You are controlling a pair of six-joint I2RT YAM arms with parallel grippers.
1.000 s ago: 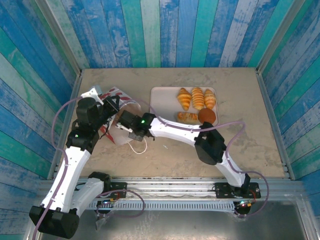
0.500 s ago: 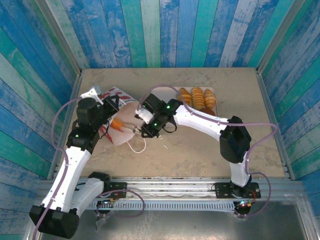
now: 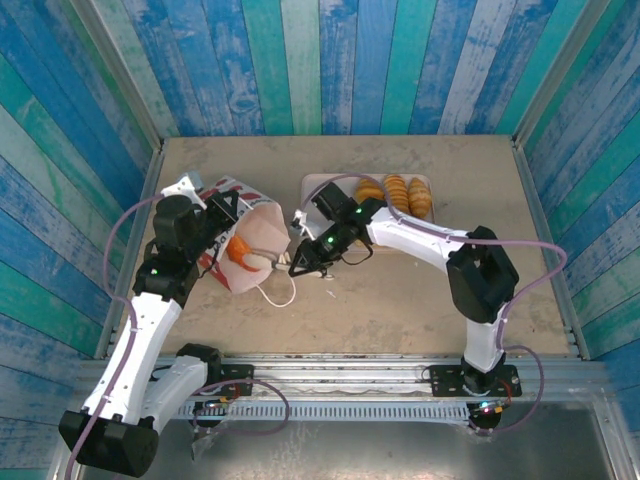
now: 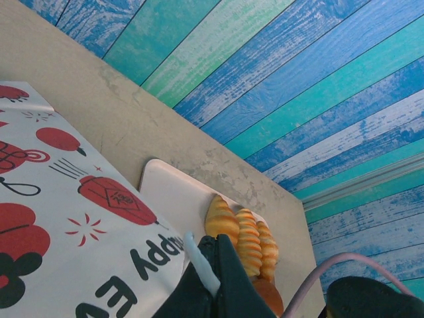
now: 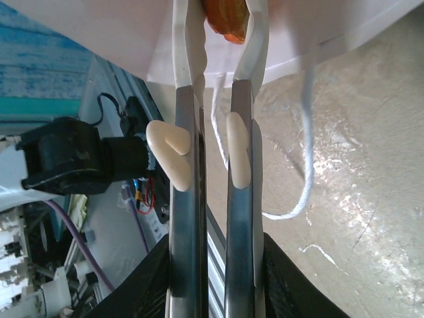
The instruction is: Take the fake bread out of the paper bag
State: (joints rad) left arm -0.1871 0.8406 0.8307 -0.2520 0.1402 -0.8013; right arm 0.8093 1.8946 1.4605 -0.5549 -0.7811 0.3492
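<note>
Tabletop (image 3: pixel 400 300), right hand (image 5: pixel 220 26) on fake bread (image 3: pixel 238 247)

The paper bag (image 3: pixel 262 225) opens its mouth toward the right. The right gripper (image 3: pixel 296 272) fills the lower part of the mouth, its fingers (image 5: pixel 186 86) closed on a piece of fake bread (image 5: pixel 225 23), and there seems little room beside them. The left gripper (image 3: pixel 226 207) pinches the bag's far rim. A loose cord handle (image 5: pixel 309 132) trails across the table (image 3: pixel 400 300) before the mouth. The pink tray (image 4: pixel 177 197) sits at the far middle, while the near table lies open.
</note>
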